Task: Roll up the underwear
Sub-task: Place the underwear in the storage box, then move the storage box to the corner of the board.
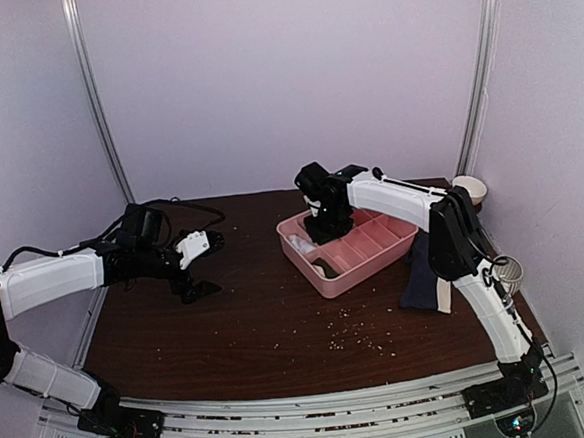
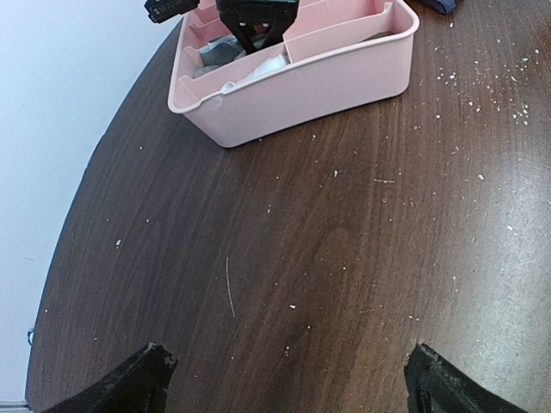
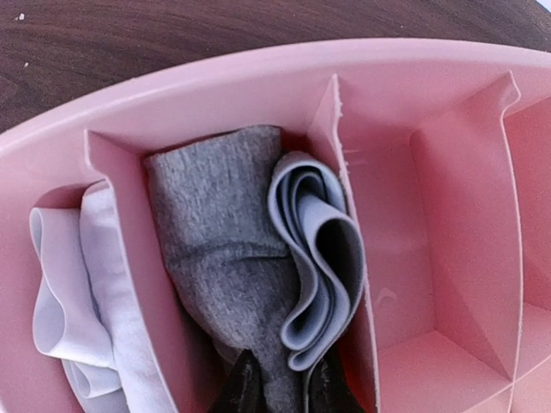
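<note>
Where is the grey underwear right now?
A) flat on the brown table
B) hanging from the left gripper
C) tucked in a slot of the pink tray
C: the right wrist view shows the grey underwear bunched in one compartment of the pink tray, between two dividers.

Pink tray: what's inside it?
Rolled grey underwear fills one compartment; white cloth the next. The right hand covers the roll's end, and the floors beneath both are hidden.

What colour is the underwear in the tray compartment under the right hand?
Grey underwear; the right wrist view shows it best.
</note>
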